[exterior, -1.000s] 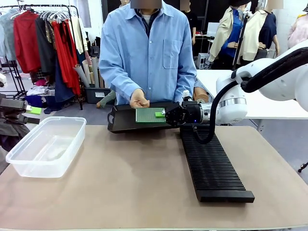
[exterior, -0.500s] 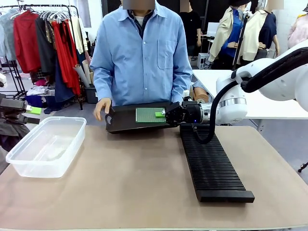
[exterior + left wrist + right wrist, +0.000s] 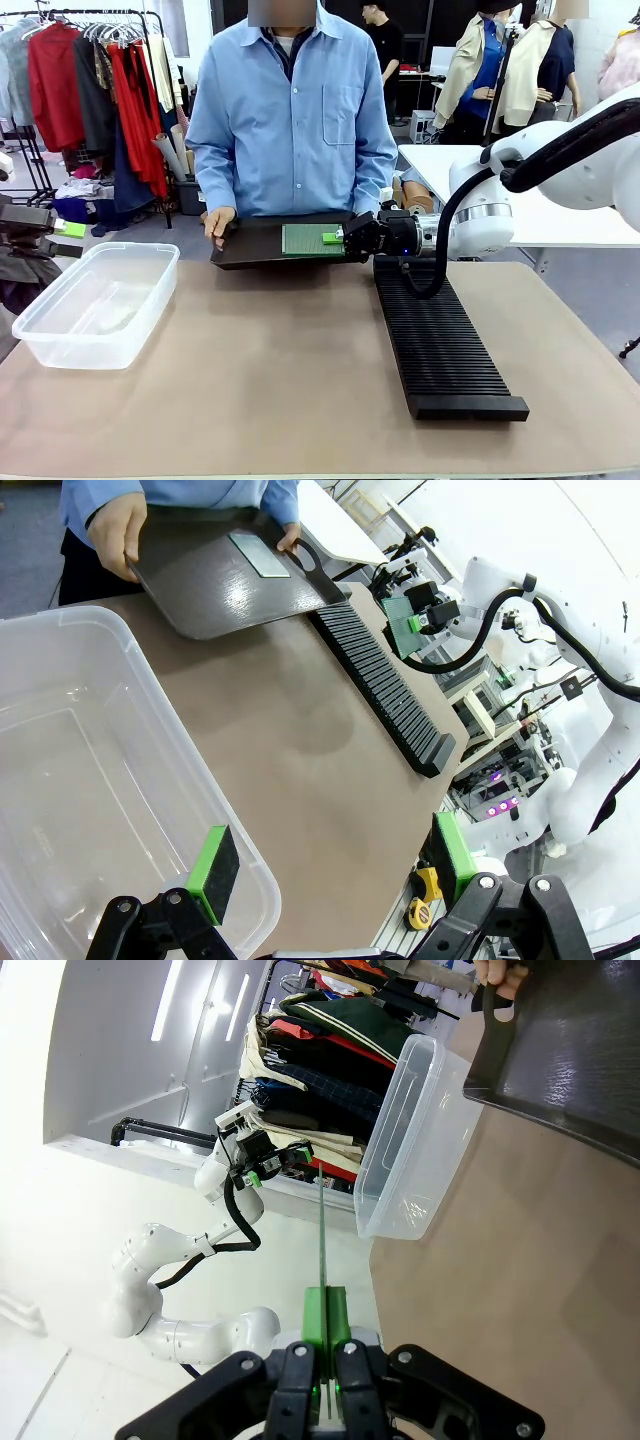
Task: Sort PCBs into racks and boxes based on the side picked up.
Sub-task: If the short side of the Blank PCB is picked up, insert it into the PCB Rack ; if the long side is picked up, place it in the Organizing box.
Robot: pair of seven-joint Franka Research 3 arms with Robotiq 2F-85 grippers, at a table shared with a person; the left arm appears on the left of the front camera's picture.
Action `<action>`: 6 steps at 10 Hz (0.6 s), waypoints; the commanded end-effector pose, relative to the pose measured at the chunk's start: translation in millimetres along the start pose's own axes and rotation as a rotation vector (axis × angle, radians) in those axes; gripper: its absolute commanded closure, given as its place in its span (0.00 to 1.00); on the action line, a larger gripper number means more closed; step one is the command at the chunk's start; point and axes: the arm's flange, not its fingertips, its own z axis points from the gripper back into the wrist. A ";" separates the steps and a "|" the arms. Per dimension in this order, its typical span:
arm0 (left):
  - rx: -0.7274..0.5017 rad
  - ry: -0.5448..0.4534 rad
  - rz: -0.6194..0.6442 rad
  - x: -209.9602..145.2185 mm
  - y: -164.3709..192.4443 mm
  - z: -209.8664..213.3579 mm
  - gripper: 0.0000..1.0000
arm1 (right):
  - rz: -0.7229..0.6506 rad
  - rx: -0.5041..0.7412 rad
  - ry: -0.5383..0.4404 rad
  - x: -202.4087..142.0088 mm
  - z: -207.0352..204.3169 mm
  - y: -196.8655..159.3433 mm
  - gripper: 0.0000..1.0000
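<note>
My right gripper [image 3: 336, 238] is shut on the edge of a green PCB [image 3: 309, 240], holding it in the air by the far end of the black slotted rack [image 3: 440, 340]. The right wrist view shows that PCB [image 3: 322, 1245] edge-on as a thin line between the shut pads [image 3: 314, 1315]. Another PCB [image 3: 258, 555] lies on a flat black tray [image 3: 215, 580] that the person holds by both handles. The clear box [image 3: 95, 300] stands at the table's left. Above that box [image 3: 90, 780] my left gripper [image 3: 330, 855] hangs open, with nothing between its pads.
The person stands at the far side, one hand [image 3: 218, 224] on the tray's [image 3: 255, 248] left end. A clothes rail stands behind at the left and a white table at the right. Bare brown tabletop lies between box and rack.
The person's hand has left the held PCB and gone to the tray's left handle, and the tray has shifted a little to the left. Neither gripper has moved.
</note>
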 end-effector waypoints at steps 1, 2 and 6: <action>-0.001 -0.006 -0.002 1.0 -1.4 0.6 0.00 | 0.003 0.000 -0.005 0.8 -1.1 0.5 1.00; -0.001 -0.006 -0.002 1.0 -1.4 0.6 0.00 | 0.003 0.000 -0.005 0.8 -1.1 0.5 1.00; -0.001 -0.006 -0.002 1.0 -1.4 0.6 0.00 | 0.003 0.000 -0.005 0.8 -1.1 0.5 1.00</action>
